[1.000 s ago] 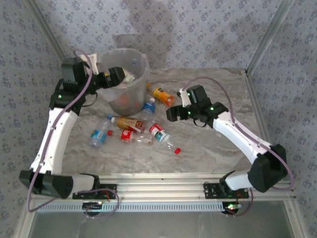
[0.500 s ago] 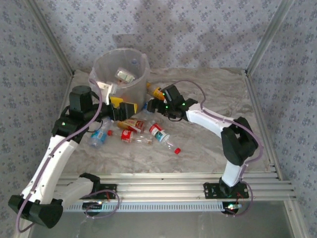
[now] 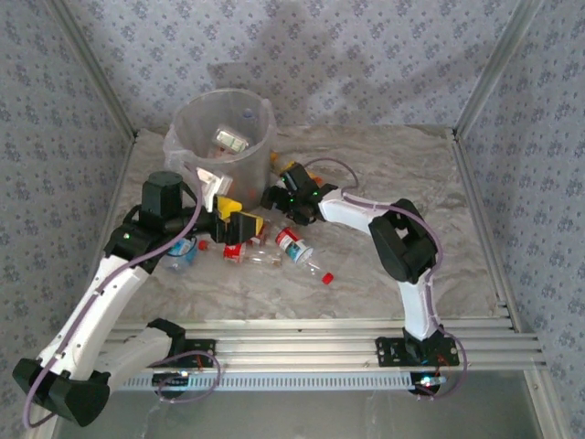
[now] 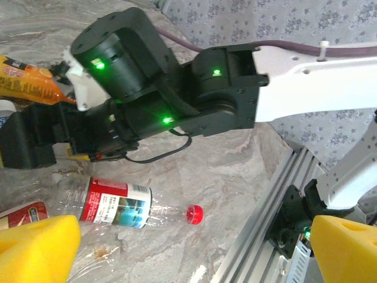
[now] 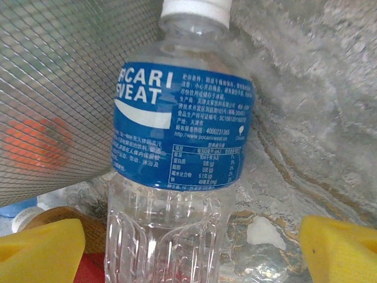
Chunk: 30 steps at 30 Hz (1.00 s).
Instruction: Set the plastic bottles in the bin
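Bin (image 3: 251, 165): it is being seen at the far left corner of the table (image 3: 393, 183), with one labelled bottle (image 3: 230, 139) lying inside and an orange shape showing through the wall.
Done: by judgement, only a part of the load is being held by the bin.
Remaining: several plastic bottles (image 3: 294, 245) are being left on the table, just in front of the bin, among them a red-labelled bottle (image 4: 118, 203) and an orange bottle (image 4: 26, 82).
Right gripper (image 5: 191, 247): the jaws are being held spread around a blue-labelled bottle (image 5: 182, 124) lying just beside the bin wall; nothing is being pinched yet.
Left gripper (image 4: 188, 247): the jaws are being held spread, with nothing between them, above the red-labelled bottle.
Step in hand: probably the blue-labelled bottle is being lined up for a grasp.
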{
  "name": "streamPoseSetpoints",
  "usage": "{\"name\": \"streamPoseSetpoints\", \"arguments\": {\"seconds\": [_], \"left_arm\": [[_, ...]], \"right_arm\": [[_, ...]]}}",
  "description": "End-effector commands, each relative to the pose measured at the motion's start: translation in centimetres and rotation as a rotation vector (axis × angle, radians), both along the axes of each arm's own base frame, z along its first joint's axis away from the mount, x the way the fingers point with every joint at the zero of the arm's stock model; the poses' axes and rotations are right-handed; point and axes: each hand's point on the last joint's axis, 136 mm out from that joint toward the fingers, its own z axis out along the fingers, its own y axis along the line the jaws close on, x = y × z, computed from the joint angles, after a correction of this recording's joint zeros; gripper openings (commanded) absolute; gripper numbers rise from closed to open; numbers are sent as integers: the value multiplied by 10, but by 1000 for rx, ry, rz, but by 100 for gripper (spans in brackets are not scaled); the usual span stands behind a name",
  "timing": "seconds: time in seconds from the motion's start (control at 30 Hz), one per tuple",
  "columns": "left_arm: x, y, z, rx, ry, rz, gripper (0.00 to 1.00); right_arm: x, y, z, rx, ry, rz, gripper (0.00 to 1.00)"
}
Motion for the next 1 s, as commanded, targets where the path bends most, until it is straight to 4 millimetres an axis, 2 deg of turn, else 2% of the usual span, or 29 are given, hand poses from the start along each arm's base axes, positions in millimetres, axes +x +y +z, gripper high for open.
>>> {"name": "streamPoseSetpoints", "arguments": {"seconds": [0.0,0.13,0.37,0.6,0.8,0.97], "left_arm": [[-6,-4,3,-2,-27,-49,100],[-4,-5,-2,8,-7,-48,100],[0,-7,-9,18,27,-41,100],[4,-8,-14,27,45,-32,100],[14,-7,-18,27,73,23,100],[25,-10,-19,-45,113,86,100]], "right_arm": [[4,12,-1,25,8,-2,95],[3,14,-13,14,31,2,94],[7,13,-25,5,43,-4,89],[12,8,-28,1,32,-7,73],[13,-6,-7,10,-58,28,63],[6,-18,29,52,-192,123,60]]}}
